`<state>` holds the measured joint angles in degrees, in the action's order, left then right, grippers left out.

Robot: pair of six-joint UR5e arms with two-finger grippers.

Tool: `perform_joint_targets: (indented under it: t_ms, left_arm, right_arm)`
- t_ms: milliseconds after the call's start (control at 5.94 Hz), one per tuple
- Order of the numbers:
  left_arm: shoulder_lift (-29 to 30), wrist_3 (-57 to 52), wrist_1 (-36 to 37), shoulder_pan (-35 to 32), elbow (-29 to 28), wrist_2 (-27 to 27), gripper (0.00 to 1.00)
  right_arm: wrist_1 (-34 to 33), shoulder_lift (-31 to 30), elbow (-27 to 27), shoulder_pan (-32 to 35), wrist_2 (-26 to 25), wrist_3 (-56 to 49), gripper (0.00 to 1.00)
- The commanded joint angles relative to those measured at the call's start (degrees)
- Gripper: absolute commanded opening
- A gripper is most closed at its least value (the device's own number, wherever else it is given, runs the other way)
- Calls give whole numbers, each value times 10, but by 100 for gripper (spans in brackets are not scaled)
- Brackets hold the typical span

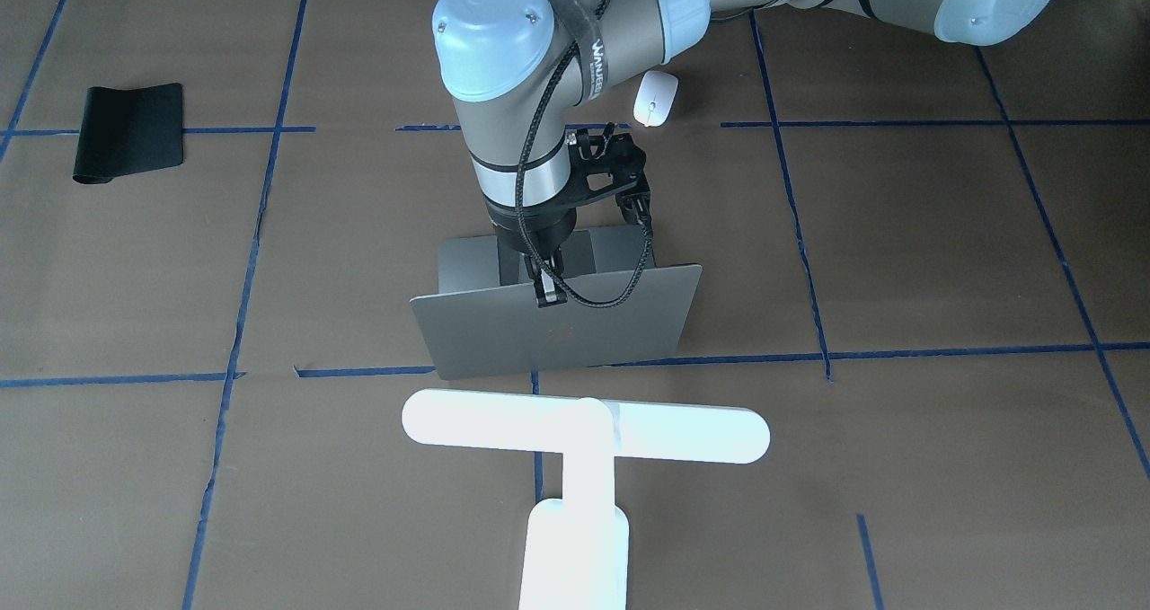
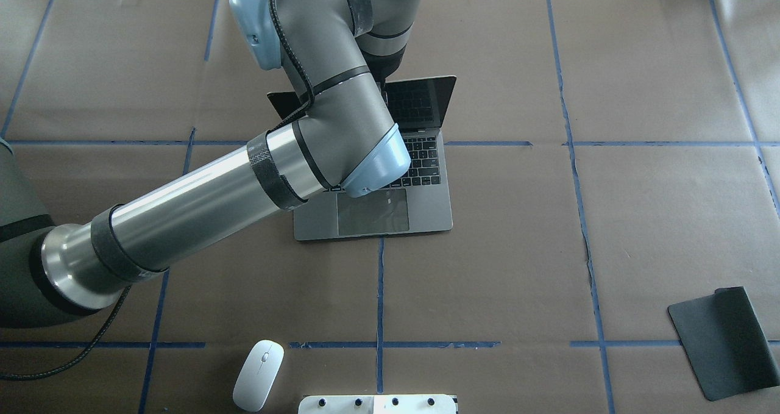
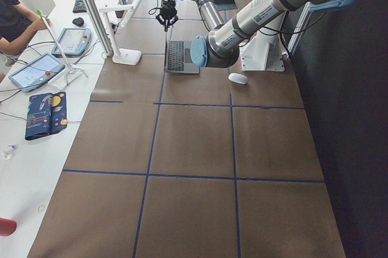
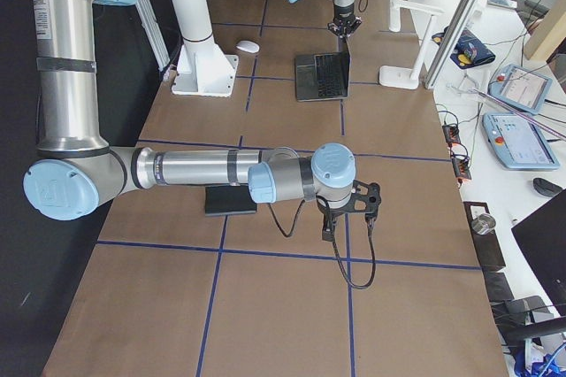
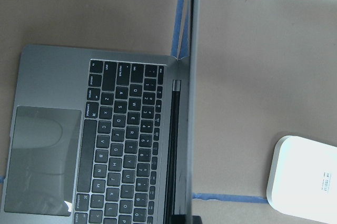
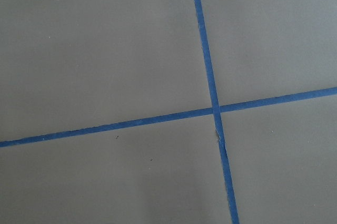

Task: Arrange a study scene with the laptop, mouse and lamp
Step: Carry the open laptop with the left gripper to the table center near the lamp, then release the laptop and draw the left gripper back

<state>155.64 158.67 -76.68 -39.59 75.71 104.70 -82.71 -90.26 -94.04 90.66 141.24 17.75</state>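
The grey laptop stands open at mid-table, its lid about upright, keys and trackpad showing in the overhead view and the left wrist view. My left gripper is shut on the top edge of the lid; the arm hides it in the overhead view. The white mouse lies near the robot's base, apart from the laptop. The white T-shaped lamp stands just beyond the lid. My right gripper hangs over bare table; I cannot tell whether it is open or shut.
A black mat lies at the near right of the table, close to the right arm. The white boxy pedestal sits at the robot's base. Operators' tablets and other gear lie on the side table beyond the lamp.
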Motion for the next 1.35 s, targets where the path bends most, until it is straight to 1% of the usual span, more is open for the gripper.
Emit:
perform_joint_targets:
  t_ms: [0, 337, 505, 673, 842, 1010, 1178]
  left_arm:
    - [0, 0, -12, 0, -7, 0, 2]
    - [-3, -15, -18, 0, -6, 0, 97]
    - [-4, -40, -10, 0, 4, -1, 100]
    - [-17, -90, 4, -3, 35, 0, 100]
    - [-70, -162, 48, -4, 135, 0, 100]
    - [-133, -237, 77, -9, 250, 7, 100]
    - [-190, -312, 86, -23, 331, 45, 100]
  right_arm:
    - [0, 0, -1, 0, 0, 0, 100]
    - [1, 0, -1, 0, 1, 0, 100]
    - [1, 0, -2, 0, 1, 0, 100]
    - [0, 0, -4, -1, 1, -2, 100]
    - [1, 0, -6, -3, 2, 0, 100]
    - [2, 0, -9, -5, 1, -2, 100]
    - [1, -1, -10, -12, -3, 1, 100]
